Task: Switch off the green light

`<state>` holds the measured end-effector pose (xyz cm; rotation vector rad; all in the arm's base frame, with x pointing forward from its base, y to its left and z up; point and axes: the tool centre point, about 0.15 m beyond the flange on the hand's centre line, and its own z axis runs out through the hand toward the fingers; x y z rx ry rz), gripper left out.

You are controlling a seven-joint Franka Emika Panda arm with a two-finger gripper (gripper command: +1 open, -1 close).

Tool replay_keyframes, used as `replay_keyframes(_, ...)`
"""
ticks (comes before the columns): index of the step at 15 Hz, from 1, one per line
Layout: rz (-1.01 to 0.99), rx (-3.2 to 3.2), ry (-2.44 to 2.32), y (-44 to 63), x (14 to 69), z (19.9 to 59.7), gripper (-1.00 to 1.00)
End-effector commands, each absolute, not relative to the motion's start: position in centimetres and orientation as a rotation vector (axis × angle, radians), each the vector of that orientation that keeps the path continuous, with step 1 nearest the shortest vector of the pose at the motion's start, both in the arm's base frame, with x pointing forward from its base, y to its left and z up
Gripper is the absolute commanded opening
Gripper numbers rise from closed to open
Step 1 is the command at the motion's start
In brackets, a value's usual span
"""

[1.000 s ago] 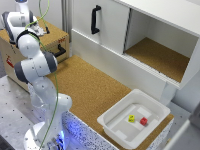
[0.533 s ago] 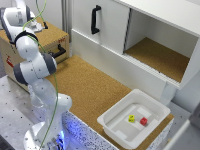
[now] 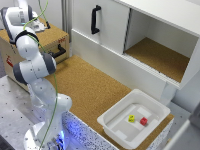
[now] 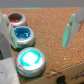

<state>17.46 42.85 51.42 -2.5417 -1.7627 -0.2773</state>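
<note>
At the exterior view's far left, the arm (image 3: 31,70) reaches over a wooden box (image 3: 50,42). On the box, the lit green button (image 4: 30,61) sits beside blue (image 4: 23,35) and red (image 4: 16,19) ones. The gripper (image 4: 39,27) hovers with fingers spread, holding nothing.

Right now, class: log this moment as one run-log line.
gripper: open, above buttons | green light: lit | red button: unlit | blue button

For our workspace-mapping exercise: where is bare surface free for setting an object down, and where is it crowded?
Free: the cork mat between the cabinet and white tray, and the open cabinet shelf. Crowded: the wooden box under the gripper, lined with buttons.
</note>
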Motion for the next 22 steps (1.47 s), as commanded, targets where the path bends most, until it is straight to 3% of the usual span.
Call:
replay_keyframes(1, -0.249, -2.597, -1.807, 44.0, 18.1, 52.1, 1.0)
replay_keyframes(7, -0.249, -2.597, -1.807, 44.0, 18.1, 52.1, 1.0)
replay_keyframes(15, -0.382, -2.604, -1.528, 24.3, 20.3, 48.9, 1.0)
replay_keyframes(22, -0.331, -2.686, -1.385, 10.9, 22.5, 45.9, 1.0)
